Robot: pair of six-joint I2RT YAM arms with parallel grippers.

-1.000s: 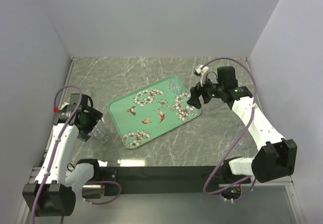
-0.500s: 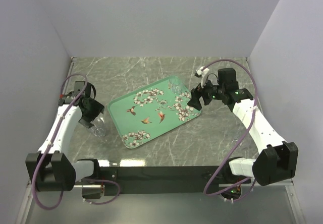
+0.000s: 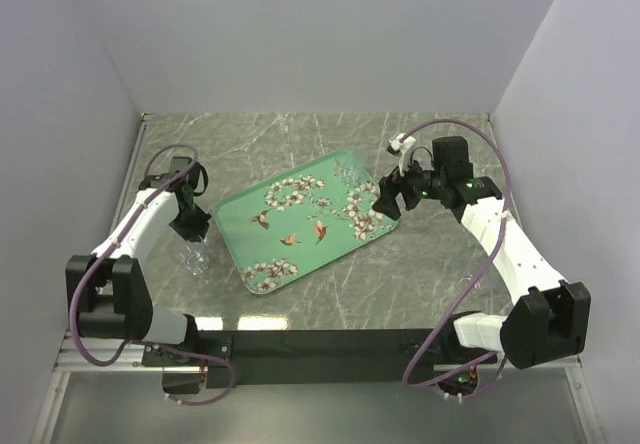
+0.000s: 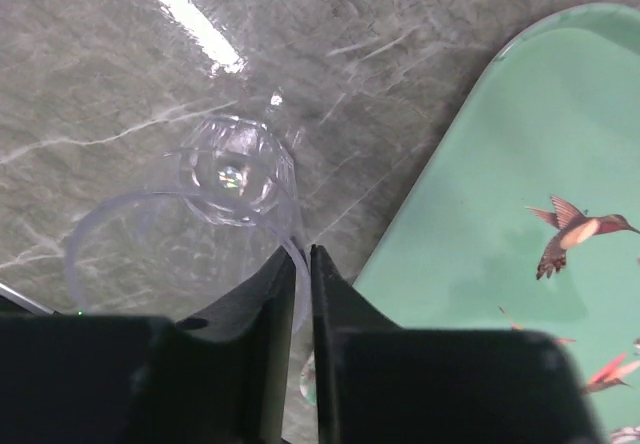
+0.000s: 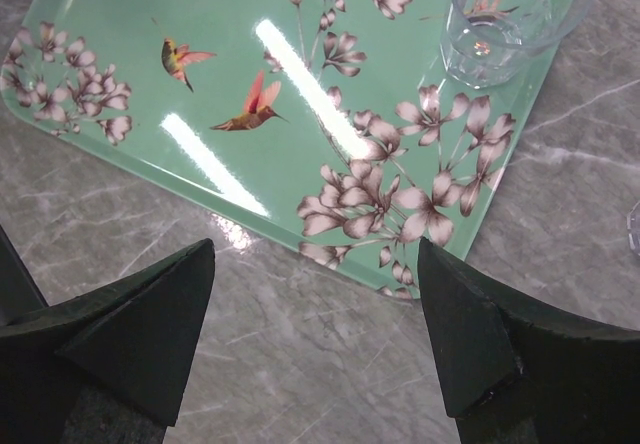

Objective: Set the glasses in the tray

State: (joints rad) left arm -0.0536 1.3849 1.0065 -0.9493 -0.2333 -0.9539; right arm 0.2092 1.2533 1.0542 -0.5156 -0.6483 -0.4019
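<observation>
— What was changed around the clear tumbler (image 4: 232,169)?
— The left arm (image 3: 140,226) was swung round over it; the tumbler was still left undelivered on the desk (image 4: 100,64), just beside the tray (image 4: 520,164). A second tumbler (image 5: 495,19) was seen in the tray.
— The tools?
— The left tool (image 4: 300,256) was pinched onto the tumbler's wall; the right tool (image 5: 315,254) was held spread wide, empty.
</observation>
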